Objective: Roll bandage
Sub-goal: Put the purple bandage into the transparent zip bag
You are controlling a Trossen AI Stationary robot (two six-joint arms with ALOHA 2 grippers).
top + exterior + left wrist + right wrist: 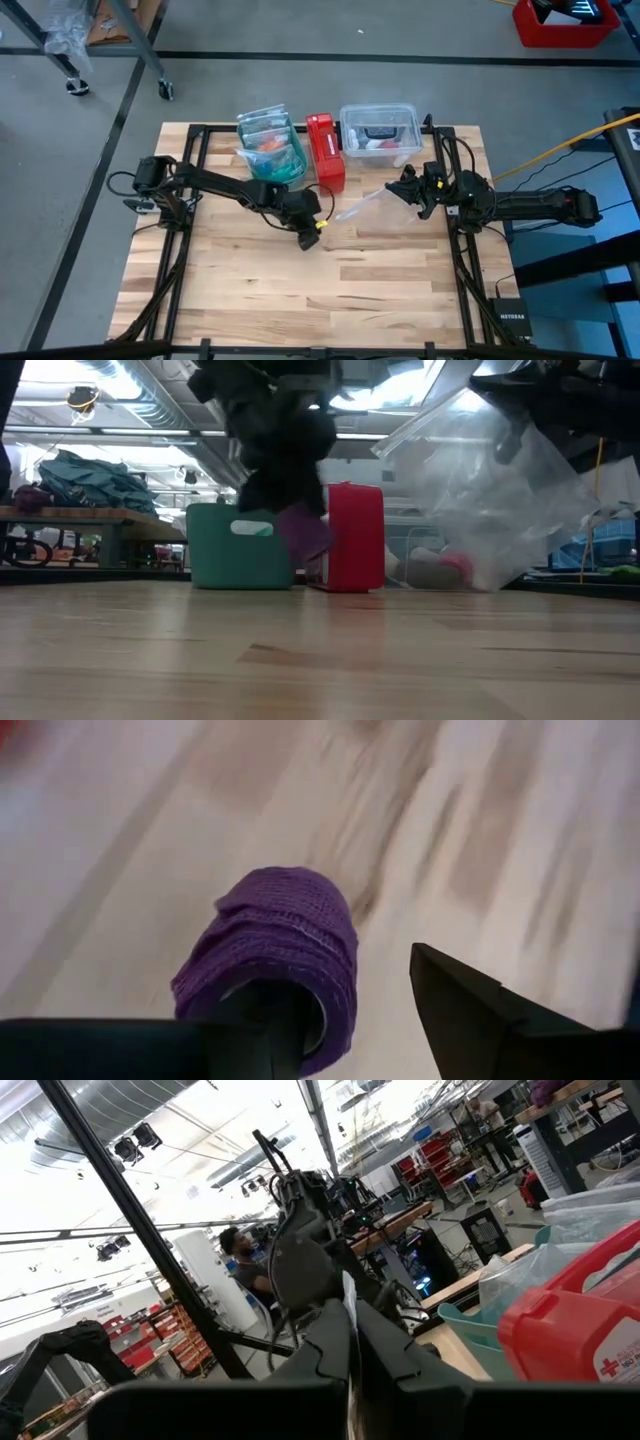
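Left gripper [312, 232] hangs above mid-bench [300, 290], one finger [265, 1035] pushed through the core of the rolled purple bandage [275, 955], the other standing apart beside it. Right gripper [393, 190] is pinched together on a clear plastic bag [490, 500], held up near the red box [325, 150]

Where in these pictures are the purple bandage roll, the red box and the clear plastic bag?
purple bandage roll [285, 945]: left wrist view, its knitted side.
red box [325, 150]: high view, its top face.
clear plastic bag [495, 500]: low view, middle of its hanging film.
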